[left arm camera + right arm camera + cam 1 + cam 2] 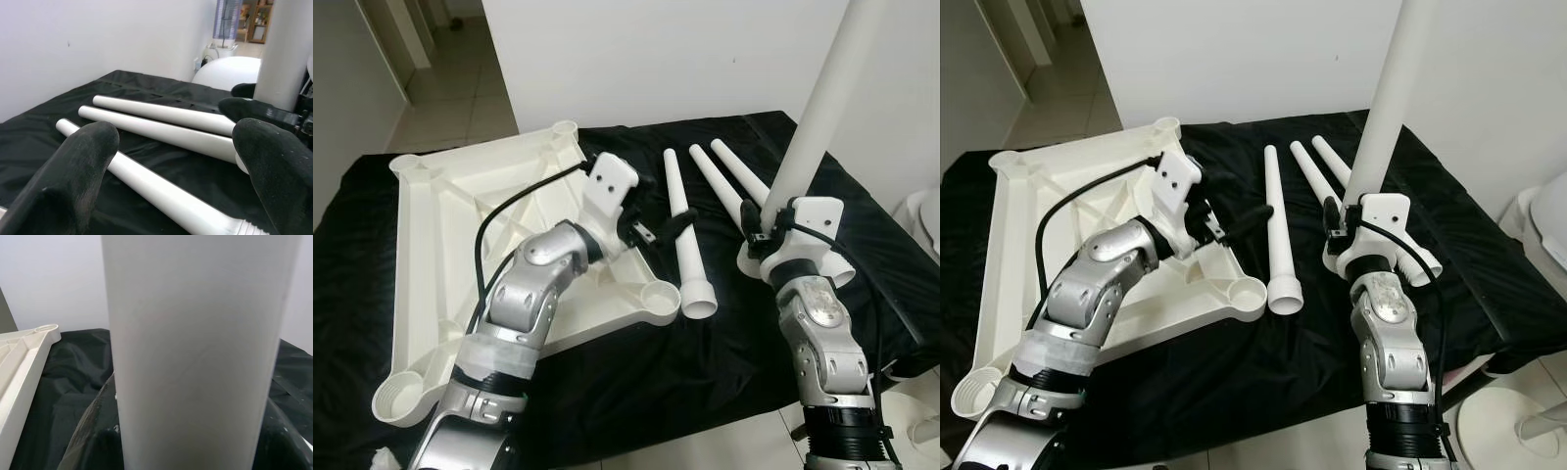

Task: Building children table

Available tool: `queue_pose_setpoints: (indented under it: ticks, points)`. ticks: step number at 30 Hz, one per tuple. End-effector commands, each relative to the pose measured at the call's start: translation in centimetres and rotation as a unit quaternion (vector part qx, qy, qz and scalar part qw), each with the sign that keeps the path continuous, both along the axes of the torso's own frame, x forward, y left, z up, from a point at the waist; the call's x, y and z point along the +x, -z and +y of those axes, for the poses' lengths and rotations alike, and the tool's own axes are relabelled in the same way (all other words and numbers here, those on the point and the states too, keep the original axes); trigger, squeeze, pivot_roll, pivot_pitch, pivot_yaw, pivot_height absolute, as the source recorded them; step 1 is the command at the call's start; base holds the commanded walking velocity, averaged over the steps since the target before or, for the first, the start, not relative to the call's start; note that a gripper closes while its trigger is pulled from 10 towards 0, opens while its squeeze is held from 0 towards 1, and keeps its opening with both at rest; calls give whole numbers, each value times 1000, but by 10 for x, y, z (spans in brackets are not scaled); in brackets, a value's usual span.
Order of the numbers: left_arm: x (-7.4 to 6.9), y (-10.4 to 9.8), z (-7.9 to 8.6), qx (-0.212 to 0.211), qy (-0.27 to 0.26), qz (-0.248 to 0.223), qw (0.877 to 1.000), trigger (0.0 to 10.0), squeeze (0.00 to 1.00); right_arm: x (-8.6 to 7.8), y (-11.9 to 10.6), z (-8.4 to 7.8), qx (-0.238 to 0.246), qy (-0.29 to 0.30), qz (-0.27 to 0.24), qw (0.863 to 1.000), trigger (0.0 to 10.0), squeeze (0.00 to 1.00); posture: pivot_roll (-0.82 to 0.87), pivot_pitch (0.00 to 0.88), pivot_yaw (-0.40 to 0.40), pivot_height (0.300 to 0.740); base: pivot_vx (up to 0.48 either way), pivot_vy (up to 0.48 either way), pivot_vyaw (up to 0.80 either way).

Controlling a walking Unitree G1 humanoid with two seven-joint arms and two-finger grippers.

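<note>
We are gripping one leg (822, 108) upright in our right fingers (773, 233); left fingers (671, 223) are hovering wide above another leg (687, 245). Any tilt risks slipping.

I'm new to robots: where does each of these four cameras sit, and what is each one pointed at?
Left eye view: on the head, looking down at the upturned tabletop on black cloth; both silver arms show.
Right eye view: same head, same scene, shifted sideways.
Left wrist view: along the open left gripper at three lying legs.
Right wrist view: on the right wrist, close against the upright leg that the right gripper holds.
Shared: the lying legs appear in the head views and the left wrist view.
</note>
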State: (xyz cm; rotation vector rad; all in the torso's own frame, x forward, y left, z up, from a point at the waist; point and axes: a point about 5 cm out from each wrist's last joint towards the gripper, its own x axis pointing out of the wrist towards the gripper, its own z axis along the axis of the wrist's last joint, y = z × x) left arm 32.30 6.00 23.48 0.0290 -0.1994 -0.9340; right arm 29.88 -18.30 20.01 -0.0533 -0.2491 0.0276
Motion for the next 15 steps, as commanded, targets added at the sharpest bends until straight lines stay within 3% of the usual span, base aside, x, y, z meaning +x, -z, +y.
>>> queue_pose_setpoints:
  ticks: [1, 9, 15]
  points:
    - [15, -3, 16, -38, -179, 22, 983, 10000, 0, -1, -4, 2, -10, -10, -12, 1000, 10000, 0, -70, 4, 135, 740, 0, 0, 0]
    - [18, -4, 23, -47, -197, 25, 979, 10000, 0, 8, -12, -5, -30, 2, -24, 999, 10000, 0, -77, 3, 147, 740, 0, 0, 0]
    - [22, 8, 30, -57, -222, 46, 972, 10000, 0, 12, -9, -1, -11, 9, -21, 1000, 10000, 0, -63, 21, 66, 740, 0, 0, 0]
